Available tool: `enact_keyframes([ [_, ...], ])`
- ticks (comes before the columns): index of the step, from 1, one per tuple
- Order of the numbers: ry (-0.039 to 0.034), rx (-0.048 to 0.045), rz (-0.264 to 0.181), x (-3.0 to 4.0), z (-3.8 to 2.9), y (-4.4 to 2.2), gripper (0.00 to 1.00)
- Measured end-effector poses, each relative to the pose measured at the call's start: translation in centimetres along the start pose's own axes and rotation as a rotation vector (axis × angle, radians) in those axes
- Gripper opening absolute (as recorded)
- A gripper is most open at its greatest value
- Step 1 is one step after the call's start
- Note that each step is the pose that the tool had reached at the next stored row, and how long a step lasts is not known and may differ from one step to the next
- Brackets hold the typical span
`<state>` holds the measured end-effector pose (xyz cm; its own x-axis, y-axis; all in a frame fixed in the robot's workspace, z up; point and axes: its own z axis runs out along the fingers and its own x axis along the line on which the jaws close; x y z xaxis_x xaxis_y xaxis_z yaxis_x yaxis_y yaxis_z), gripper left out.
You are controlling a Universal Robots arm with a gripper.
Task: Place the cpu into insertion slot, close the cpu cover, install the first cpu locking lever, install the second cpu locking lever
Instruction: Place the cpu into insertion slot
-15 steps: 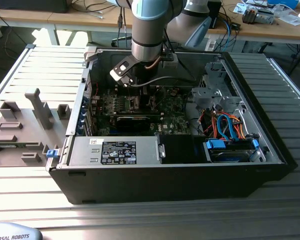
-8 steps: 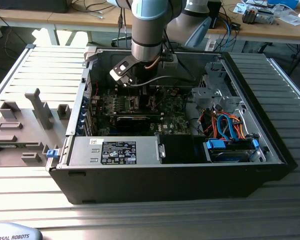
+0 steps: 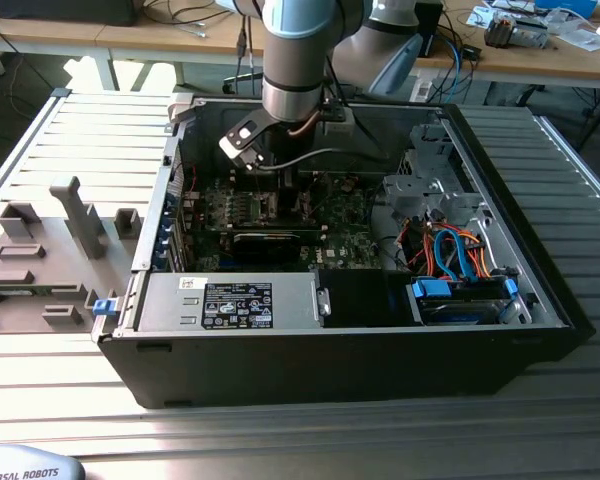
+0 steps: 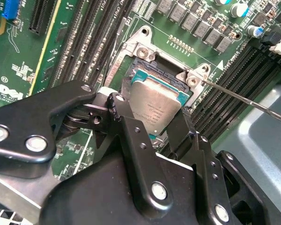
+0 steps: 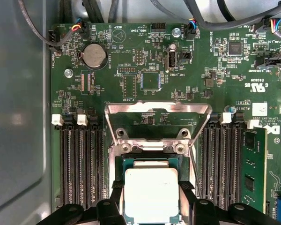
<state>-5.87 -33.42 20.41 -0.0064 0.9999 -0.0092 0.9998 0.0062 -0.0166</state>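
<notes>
Grey slatted table, with grey stands at the exterior view's left. Open black computer box, arm hanging down inside over green board. Down there, gripper fingers narrow, pinching the cpu on two sides, right over the insertion slot. Silvery cpu cover flipped up, open. Thin lever beside it. Blue and orange wires at the exterior view's right.

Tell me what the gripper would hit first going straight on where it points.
Probably the insertion slot, directly beneath the cpu held in the gripper; the gap is hard to judge.
</notes>
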Motion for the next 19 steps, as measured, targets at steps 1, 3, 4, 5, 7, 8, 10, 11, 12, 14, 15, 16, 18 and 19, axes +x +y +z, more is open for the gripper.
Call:
enact_keyframes([
  [1, -0.0079, 0.0, 0.0, 0.08, 0.01, 0.0, 0.54],
  [3, -0.0289, 0.0002, 0.001, 0.31, 0.04, 0.0, 0.54],
  [4, -0.0347, 0.0001, 0.001, 0.42, 0.05, 0.01, 0.54],
  [5, -0.0375, 0.0002, 0.001, 0.53, 0.07, 0.0, 0.54],
  [7, -0.0378, 0.0002, 0.001, 0.57, 0.18, -0.01, 0.54],
  [8, -0.0378, 0.0002, 0.001, 0.57, 0.26, -0.03, 0.54],
  [10, -0.0377, 0.0002, 0.001, 0.59, 0.32, -0.03, 0.54],
  [11, -0.0378, 0.0002, 0.001, 0.6, 0.36, -0.04, 0.54],
  [12, -0.0378, 0.0003, 0.001, 0.61, 0.38, -0.04, 0.54],
  [14, -0.0379, 0.0003, 0.001, 0.62, 0.44, -0.07, 0.54],
  [15, -0.0381, 0.0004, 0.001, 0.62, 0.47, -0.08, 0.54],
  [16, -0.0381, 0.0003, 0.001, 0.62, 0.5, -0.09, 0.54],
  [18, -0.0378, 0.0003, 0.001, 0.63, 0.58, -0.1, 0.54],
  [19, -0.0379, 0.0003, 0.001, 0.62, 0.63, -0.1, 0.54],
])
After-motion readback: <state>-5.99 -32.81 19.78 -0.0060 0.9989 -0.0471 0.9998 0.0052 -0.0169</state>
